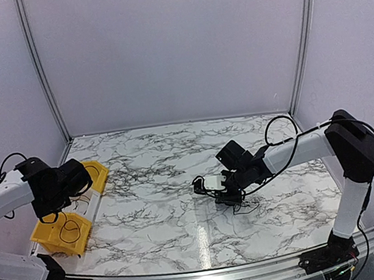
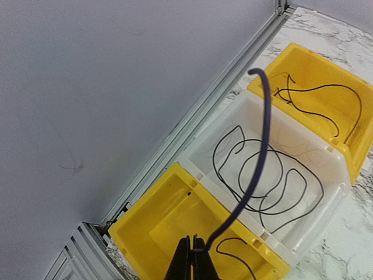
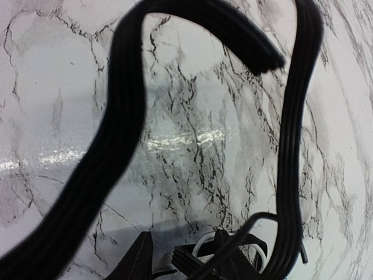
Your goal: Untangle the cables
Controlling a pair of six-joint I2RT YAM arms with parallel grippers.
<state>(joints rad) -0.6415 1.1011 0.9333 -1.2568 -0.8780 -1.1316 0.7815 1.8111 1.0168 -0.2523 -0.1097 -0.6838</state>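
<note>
Your left claw is pinched tight on one thin dark strand, which arcs up the frame over the white bin. The near yellow bin sits right under the tips, and the wall rail runs close on the left. Centre-right in the top view, your right claw is half-closed on the clump of cables, low over the marble table and well apart from the bins.

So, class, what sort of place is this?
Likely a robot test booth: left arm and right arm at a marble-look table, plain white walls, yellow bins and cables.
</note>
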